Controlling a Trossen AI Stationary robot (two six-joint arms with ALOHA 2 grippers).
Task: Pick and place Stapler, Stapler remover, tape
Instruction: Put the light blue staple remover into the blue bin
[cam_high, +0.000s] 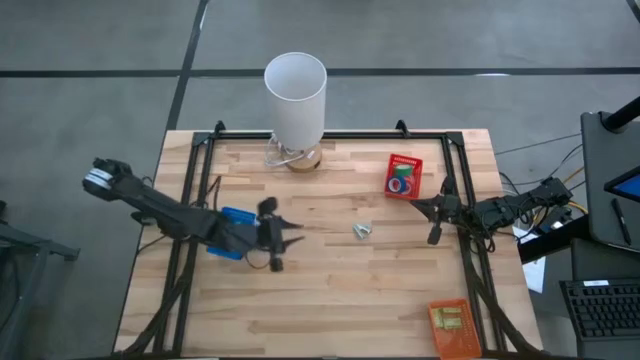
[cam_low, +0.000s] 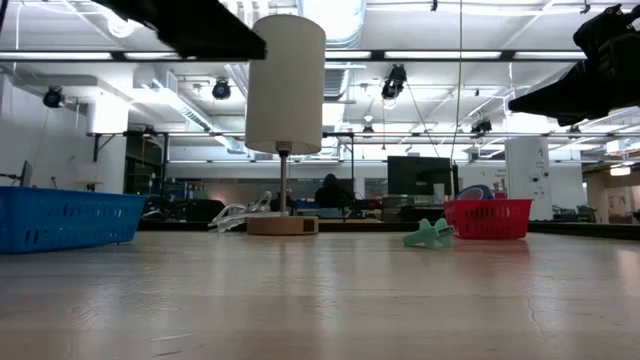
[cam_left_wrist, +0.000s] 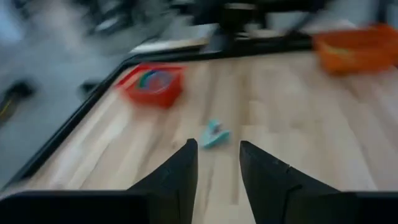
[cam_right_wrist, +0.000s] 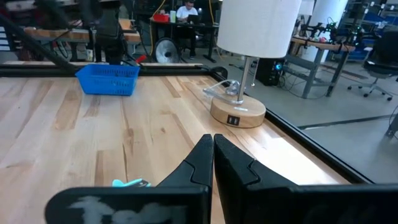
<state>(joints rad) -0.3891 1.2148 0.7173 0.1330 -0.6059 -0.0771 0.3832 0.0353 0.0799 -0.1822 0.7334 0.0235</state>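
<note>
The teal stapler remover (cam_high: 362, 230) (cam_left_wrist: 214, 134) (cam_low: 430, 235) lies on the wooden table near its middle. My left gripper (cam_high: 292, 236) (cam_left_wrist: 217, 168) hovers open just left of it, pointing at it and holding nothing. The blue bin (cam_high: 232, 230) (cam_low: 65, 218) stands under the left arm. Tape rolls (cam_high: 402, 183) (cam_left_wrist: 152, 81) lie in the red bin (cam_high: 405, 160) (cam_low: 488, 218) at the far right. My right gripper (cam_high: 432, 212) (cam_right_wrist: 212, 152) waits shut by the right edge. No stapler shows.
A white-shaded lamp (cam_high: 295, 95) stands on a round wooden base (cam_right_wrist: 237, 112) at the table's far middle, with a cable beside it. An orange bin (cam_high: 450, 325) (cam_left_wrist: 354, 46) sits at the near right corner. A black frame (cam_high: 460, 150) runs around the table.
</note>
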